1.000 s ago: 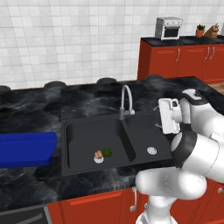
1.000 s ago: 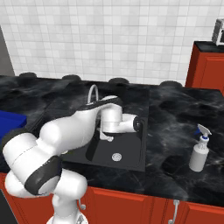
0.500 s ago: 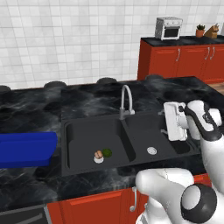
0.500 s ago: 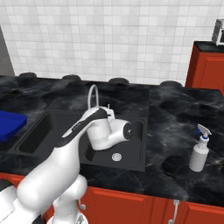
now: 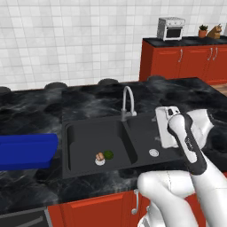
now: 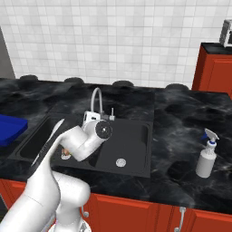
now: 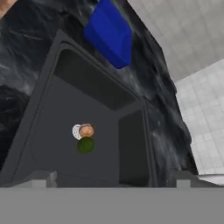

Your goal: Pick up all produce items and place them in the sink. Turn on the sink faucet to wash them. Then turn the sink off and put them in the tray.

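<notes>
Tan lumpy piece (image 5: 99, 156) and green ball (image 5: 108, 154) lay touching in the left basin of the black sink (image 5: 80, 133), tan one on the silver drain. Hand view looked down on both, tan (image 7: 86, 130) above green (image 7: 85, 145). Blue tray (image 5: 26, 150) sat on the table (image 5: 35, 111) left of the sink. Silver faucet (image 5: 127, 99) arched behind the divider. Claw (image 5: 166, 126) hung over the right basin, jaws wide apart, empty. Right base view alone showed a spray bottle (image 6: 207, 158); left base view a toaster oven (image 5: 171, 28).
</notes>
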